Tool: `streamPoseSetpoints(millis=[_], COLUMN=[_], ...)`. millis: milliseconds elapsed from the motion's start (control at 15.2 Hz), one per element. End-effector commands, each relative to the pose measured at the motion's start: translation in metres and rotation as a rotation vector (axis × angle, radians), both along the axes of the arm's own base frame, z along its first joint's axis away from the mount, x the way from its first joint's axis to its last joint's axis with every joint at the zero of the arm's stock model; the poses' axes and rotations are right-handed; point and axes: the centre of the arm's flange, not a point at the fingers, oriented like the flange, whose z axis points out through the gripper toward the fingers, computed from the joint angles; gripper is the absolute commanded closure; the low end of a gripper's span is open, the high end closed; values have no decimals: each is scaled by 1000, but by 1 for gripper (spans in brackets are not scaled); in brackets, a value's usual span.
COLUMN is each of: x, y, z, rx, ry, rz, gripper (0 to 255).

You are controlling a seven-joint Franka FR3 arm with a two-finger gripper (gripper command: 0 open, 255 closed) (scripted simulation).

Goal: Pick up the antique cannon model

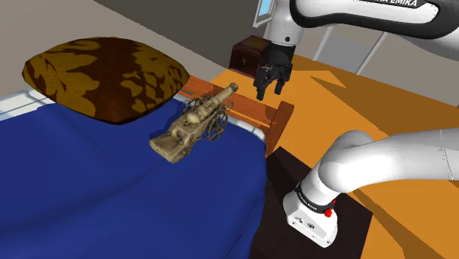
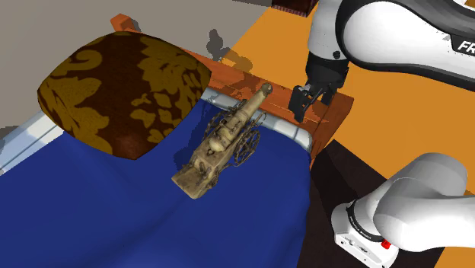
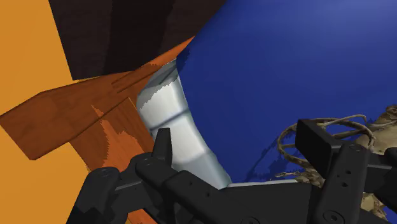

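While the all-black two-finger hand (image 1: 269,94) hangs with fingers apart, the tan, ornate cannon model (image 1: 197,123) lies on the blue bed (image 1: 110,199), not gripped.
Shoulder view: the hand is over the reddish wooden bed frame (image 1: 251,111), near the muzzle. Second exterior view: the barrel runs diagonally between dark spoked wheels (image 2: 247,145), so closing across the barrel seems soundest. Wrist view: one wheel shows beside a finger; centring over the barrel first looks wise.

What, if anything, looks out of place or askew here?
Only the cannon model: it sits on the blue bedcover beside a pillow, muzzle toward the wooden rail. Nothing looks spilled or broken.
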Motion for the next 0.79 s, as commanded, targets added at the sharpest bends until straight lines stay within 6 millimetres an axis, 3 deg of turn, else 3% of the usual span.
streamPoseSetpoints(millis=[0,396,726], x=[0,53,109], y=[0,40,45], z=[0,-14,-24], rx=[0,-72,-131], ry=[0,-76,-140], rz=[0,-594,-1090], gripper=[0,0,0])
